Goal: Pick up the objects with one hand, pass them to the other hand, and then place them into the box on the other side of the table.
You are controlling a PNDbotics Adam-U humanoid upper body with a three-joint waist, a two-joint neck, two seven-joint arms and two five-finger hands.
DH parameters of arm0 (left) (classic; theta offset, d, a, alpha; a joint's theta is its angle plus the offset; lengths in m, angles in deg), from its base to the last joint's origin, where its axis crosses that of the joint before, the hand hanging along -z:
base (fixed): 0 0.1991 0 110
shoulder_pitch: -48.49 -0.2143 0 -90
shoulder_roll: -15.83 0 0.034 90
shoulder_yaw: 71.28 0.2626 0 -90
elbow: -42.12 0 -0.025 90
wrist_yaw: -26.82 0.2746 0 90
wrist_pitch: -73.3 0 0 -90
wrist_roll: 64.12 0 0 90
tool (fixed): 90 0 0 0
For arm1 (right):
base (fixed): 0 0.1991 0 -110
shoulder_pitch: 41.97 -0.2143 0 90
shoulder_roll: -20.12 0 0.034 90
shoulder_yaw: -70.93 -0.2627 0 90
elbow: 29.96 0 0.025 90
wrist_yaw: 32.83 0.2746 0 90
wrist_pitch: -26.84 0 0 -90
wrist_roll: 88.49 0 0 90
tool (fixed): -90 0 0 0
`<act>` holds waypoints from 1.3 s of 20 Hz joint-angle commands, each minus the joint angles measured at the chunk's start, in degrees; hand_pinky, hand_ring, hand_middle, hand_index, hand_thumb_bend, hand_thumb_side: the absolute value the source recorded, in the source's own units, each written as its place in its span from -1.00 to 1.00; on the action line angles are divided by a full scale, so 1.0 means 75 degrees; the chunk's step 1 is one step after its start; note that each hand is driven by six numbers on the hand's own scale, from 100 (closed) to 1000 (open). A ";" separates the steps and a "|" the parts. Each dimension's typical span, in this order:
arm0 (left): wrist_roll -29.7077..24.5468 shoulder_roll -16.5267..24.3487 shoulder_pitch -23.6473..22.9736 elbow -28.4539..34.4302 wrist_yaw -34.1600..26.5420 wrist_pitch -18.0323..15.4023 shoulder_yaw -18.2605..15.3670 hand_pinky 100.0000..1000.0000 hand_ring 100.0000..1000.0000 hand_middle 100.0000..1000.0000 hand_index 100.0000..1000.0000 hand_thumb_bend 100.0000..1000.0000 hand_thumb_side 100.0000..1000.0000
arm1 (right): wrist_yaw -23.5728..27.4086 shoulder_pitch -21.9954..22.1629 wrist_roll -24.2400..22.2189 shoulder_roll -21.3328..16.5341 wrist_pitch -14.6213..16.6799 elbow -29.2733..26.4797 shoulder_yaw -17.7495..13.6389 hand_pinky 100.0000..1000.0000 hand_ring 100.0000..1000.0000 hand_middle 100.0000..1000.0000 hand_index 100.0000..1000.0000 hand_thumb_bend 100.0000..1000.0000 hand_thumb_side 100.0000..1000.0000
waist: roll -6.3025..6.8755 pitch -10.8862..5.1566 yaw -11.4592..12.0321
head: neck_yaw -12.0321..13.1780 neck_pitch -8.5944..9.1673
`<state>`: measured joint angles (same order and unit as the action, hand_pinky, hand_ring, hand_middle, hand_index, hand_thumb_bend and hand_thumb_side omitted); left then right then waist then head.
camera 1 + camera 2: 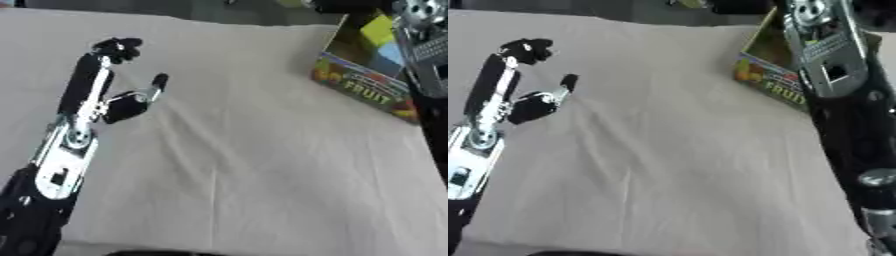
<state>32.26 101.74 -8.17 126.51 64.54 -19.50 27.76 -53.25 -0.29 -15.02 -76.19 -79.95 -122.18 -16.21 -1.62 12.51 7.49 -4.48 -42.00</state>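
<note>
My left hand stands over the left part of the white cloth, fingers stretched up and away and thumb out to the side, holding nothing. A cardboard box printed with fruit and the word FRUIT lies at the far right. Inside it I see a yellow-green piece and a blue one. My right arm rises along the right edge and reaches over the box. The silver metal wrist of my right hand shows at the top edge, above the box's far side. No loose object lies on the cloth.
The white cloth covers the table and is creased in the middle. The table's far edge runs along the top, with dark floor behind it. My right arm hides part of the box in the right eye view.
</note>
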 commanded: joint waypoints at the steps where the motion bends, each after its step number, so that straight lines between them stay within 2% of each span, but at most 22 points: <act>1: 0.0271 0.0464 -0.0038 0.0362 -0.0307 0.0133 -0.0346 0.36 0.26 0.16 0.60 -0.38 -0.11 | 0.0058 -0.0043 0.0268 -0.0614 -0.0201 0.0408 -0.0516 1.00 1.00 -0.32 -0.04 -1.00 -0.44 | 0.0059 -0.0106 0.0023 | -0.0115 0.0165; 4: 0.0642 0.0768 -0.0232 0.0608 -0.0653 0.0324 -0.0708 0.36 0.25 0.13 0.58 -0.45 -0.08 | -0.0047 0.0061 0.0377 -0.0960 -0.0148 0.1032 -0.0838 1.00 1.00 -0.32 -0.03 -1.00 -0.48 | 0.0107 -0.0103 0.0065 | -0.0290 0.0347; 9: 0.1266 0.1094 -0.0503 0.0899 -0.1142 0.0594 -0.1265 0.36 0.23 0.12 0.55 -0.60 -0.04 | -0.0251 0.0172 0.0598 -0.1332 0.0185 0.1861 -0.1154 1.00 1.00 -0.30 -0.02 -1.00 -0.54 | 0.0158 -0.0117 0.0099 | -0.0566 0.0608; 12: 0.1585 0.1186 -0.0664 0.0967 -0.1389 0.0738 -0.1534 0.36 0.22 0.11 0.55 -0.67 -0.01 | -0.0490 0.0205 0.0733 -0.1473 0.0426 0.2389 -0.1197 1.00 1.00 -0.28 0.01 -1.00 -0.63 | 0.0171 -0.0123 0.0134 | -0.0743 0.0673; 13: 0.1677 0.1201 -0.0709 0.0992 -0.1473 0.0774 -0.1605 0.36 0.22 0.11 0.55 -0.80 0.05 | -0.0582 0.0210 0.0747 -0.1510 0.0522 0.2577 -0.1197 1.00 1.00 -0.28 0.01 -1.00 -0.72 | 0.0175 -0.0122 0.0146 | -0.0785 0.0681; 14: 0.1769 0.1212 -0.0756 0.1012 -0.1561 0.0810 -0.1680 0.36 0.22 0.11 0.56 -0.72 0.03 | -0.0673 0.0221 0.0771 -0.1543 0.0601 0.2762 -0.1210 1.00 1.00 -0.27 0.01 -1.00 -0.66 | 0.0182 -0.0120 0.0163 | -0.0825 0.0689; 18: 0.2069 0.1277 -0.0923 0.1050 -0.1788 0.0924 -0.1917 0.37 0.22 0.12 0.56 -0.77 0.06 | -0.0983 0.0246 0.0879 -0.1599 0.0874 0.3335 -0.1266 1.00 1.00 -0.24 0.05 -1.00 -0.70 | 0.0195 -0.0101 0.0205 | -0.0877 0.0703; 19: 0.2118 0.1286 -0.0950 0.1054 -0.1823 0.0938 -0.1948 0.37 0.22 0.12 0.56 -0.77 0.06 | -0.1035 0.0248 0.0899 -0.1605 0.0936 0.3427 -0.1267 1.00 1.00 -0.22 0.07 -1.00 -1.00 | 0.0197 -0.0097 0.0208 | -0.0876 0.0699; 20: 0.2168 0.1287 -0.0975 0.1062 -0.1852 0.0952 -0.1989 0.37 0.22 0.12 0.56 -0.78 0.07 | -0.1096 0.0252 0.0916 -0.1614 0.0984 0.3516 -0.1266 1.00 1.00 -0.20 0.09 -1.00 -0.72 | 0.0198 -0.0090 0.0214 | -0.0872 0.0694; 25: 0.2350 0.1301 -0.1030 0.1099 -0.1909 0.0991 -0.2101 0.37 0.22 0.12 0.56 -0.78 0.08 | -0.1418 0.0277 0.0936 -0.1639 0.1168 0.3818 -0.1275 1.00 1.00 0.02 0.33 -1.00 -0.78 | 0.0206 -0.0072 0.0228 | -0.0844 0.0650; 26: 0.2368 0.1297 -0.1035 0.1102 -0.1916 0.0995 -0.2110 0.37 0.22 0.12 0.56 -0.79 0.08 | -0.1497 0.0291 0.0900 -0.1644 0.1216 0.3844 -0.1270 1.00 1.00 0.18 0.48 -1.00 -0.78 | 0.0204 -0.0069 0.0228 | -0.0843 0.0632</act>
<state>49.56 109.51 -16.35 133.60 50.53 -12.04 12.83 -63.75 2.70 -8.24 -85.90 -71.39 -93.08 -25.05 -0.16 12.80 9.16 -10.76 -37.58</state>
